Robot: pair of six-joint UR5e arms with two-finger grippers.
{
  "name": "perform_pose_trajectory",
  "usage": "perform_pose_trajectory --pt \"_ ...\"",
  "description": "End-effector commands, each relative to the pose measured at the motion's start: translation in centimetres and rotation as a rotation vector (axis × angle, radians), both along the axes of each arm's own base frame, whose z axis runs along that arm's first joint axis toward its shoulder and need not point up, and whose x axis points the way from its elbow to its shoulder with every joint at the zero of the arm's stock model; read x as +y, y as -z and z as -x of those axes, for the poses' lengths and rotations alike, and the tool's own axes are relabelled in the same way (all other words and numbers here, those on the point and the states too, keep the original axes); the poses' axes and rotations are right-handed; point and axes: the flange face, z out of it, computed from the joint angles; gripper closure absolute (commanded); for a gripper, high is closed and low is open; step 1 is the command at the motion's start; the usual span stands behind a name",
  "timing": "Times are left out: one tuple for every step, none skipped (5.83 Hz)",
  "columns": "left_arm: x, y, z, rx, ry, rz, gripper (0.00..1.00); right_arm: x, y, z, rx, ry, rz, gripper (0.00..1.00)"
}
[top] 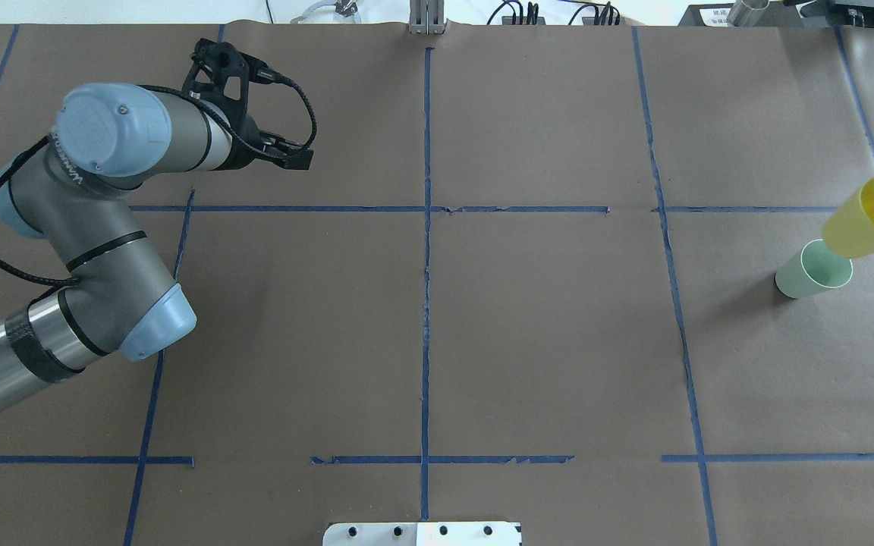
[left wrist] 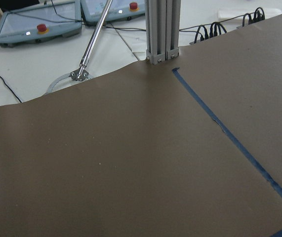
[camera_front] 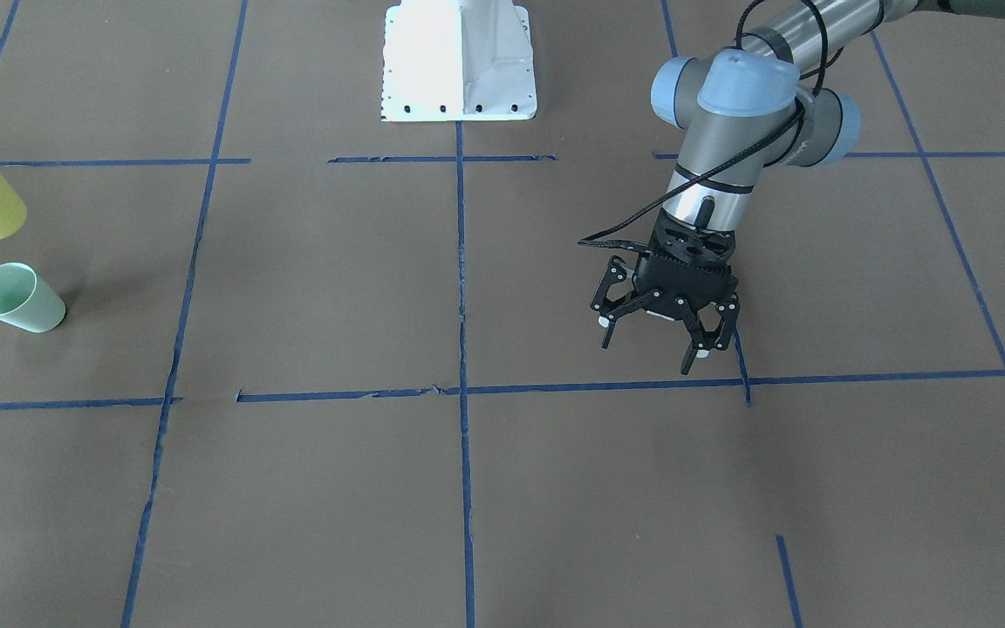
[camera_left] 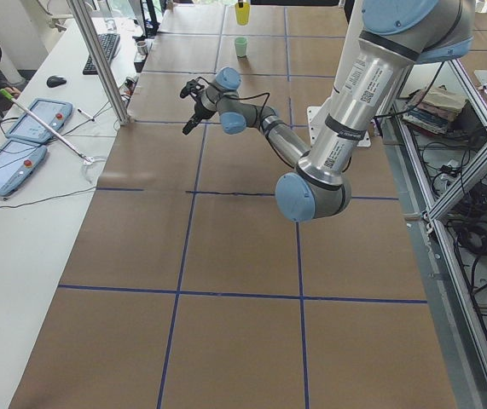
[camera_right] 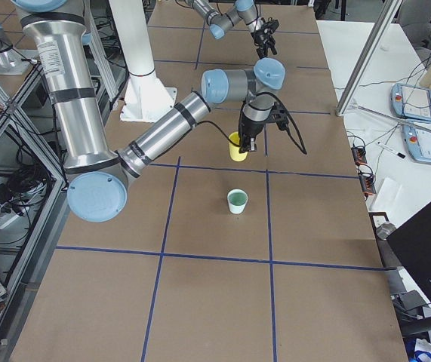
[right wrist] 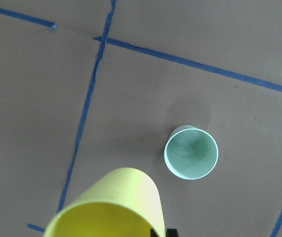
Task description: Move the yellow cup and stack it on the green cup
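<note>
Fingers of the right gripper pinch the rim of the yellow cup. 1 finger is inside the cup. The cup is held up off the table, mouth up. In the right wrist view the green cup stands on the table at 1 o'clock from the yellow cup, mouth up, close by but not touching. Blue tape lines cross the table. Far off, at 9 o'clock from the cups in the overhead view, the left gripper hangs over the table with its 2 fingers spread wide, holding nothing.
</note>
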Motion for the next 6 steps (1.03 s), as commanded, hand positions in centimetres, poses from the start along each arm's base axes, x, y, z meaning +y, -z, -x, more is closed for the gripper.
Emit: perform_pose_trajectory --pt "1.5 -0.1 0.5 0.069 0.033 0.206 0.0 -0.3 -6.8 0.0 -0.006 -0.002 -0.018 1.0" --pt "1.7 0.0 0.7 0.073 0.031 0.204 0.0 -2.4 -9.6 0.7 -0.007 -0.001 -0.01 1.0" --pt "1.8 -0.1 0.6 0.071 0.028 0.205 0.0 -3.7 -11.6 1.3 -0.008 0.002 -0.006 1.0" --pt "1.9 0.1 0.5 0.076 0.028 0.206 0.0 -3.6 -12.0 2.1 -0.004 0.017 0.001 1.0" --pt "1.9 0.1 0.4 0.076 0.027 0.208 0.0 -3.4 -12.0 3.0 -0.003 0.034 0.001 1.0" --pt "1.9 0.1 0.4 0.077 0.026 0.208 0.0 -3.3 -12.0 3.9 -0.001 0.053 0.0 1.0"
